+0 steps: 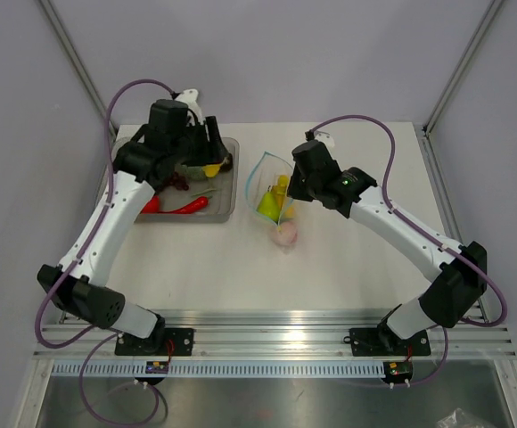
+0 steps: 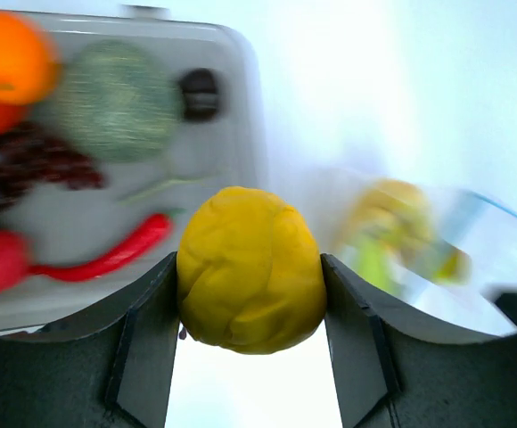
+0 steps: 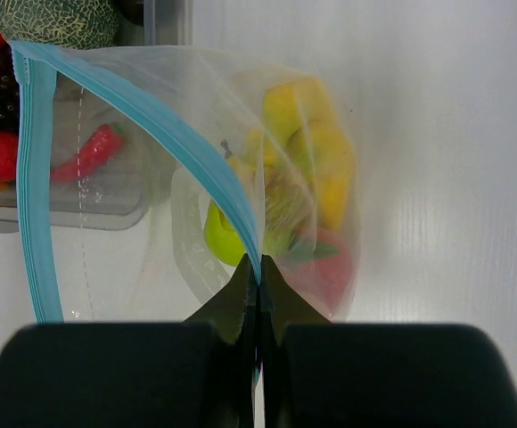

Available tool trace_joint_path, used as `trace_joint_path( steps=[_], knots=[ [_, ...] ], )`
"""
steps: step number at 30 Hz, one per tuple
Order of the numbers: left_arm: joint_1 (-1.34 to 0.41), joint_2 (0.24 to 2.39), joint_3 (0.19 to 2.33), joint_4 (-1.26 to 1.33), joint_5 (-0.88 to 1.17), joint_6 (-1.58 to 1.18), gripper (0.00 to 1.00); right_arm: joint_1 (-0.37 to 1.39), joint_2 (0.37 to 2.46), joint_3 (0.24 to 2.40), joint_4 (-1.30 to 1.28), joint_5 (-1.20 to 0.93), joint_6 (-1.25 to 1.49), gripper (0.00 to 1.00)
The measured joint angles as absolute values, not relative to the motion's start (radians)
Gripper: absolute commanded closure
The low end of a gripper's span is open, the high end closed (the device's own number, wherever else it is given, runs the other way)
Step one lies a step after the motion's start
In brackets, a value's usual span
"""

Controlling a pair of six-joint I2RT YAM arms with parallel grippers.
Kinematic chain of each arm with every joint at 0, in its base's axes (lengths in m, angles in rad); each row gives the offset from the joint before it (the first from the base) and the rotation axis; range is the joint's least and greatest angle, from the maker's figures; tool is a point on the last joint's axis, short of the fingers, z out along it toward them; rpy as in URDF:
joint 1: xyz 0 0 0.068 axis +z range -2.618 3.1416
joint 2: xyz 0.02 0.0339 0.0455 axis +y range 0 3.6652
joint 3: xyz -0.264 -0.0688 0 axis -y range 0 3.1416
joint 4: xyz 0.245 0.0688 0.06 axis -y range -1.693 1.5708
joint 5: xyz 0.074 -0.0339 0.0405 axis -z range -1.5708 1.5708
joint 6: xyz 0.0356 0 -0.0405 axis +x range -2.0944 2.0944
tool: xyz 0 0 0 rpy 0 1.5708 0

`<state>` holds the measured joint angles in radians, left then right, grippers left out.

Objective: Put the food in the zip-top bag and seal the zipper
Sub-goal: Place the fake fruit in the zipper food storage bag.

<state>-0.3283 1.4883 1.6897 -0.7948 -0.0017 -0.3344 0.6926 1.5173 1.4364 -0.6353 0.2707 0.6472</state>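
Two grips: left pincer (image 2: 250,267) clamped on yellow fruit (image 2: 251,294) for bagging; right pincer (image 3: 258,264) pinching zipper (image 3: 156,120), propping zip-top bag (image 3: 205,85) open.

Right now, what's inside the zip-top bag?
Inside the zip-top bag, through its clear film: a yellow banana bunch, a light green fruit and a red piece. Anything beneath them, or behind the right gripper pinching the bag's edge, is hidden.

Left end effector (image 2: 251,267) mid-width in a grip — right end effector (image 3: 258,272) pinched flat.
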Motion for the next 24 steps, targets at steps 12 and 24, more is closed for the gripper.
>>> trace_joint_path(
  steps=[12, 24],
  knots=[
    [-0.609, 1.402, 1.633, -0.627, 0.206, -0.505, 0.57, 0.693, 1.517, 1.448, -0.652, 0.271, 0.643, 1.00],
    [-0.624, 1.457, 1.439, -0.451, 0.226, -0.609, 0.52, 0.693, 1.489, 1.448, -0.664, 0.277, 0.644, 0.99]
  ],
)
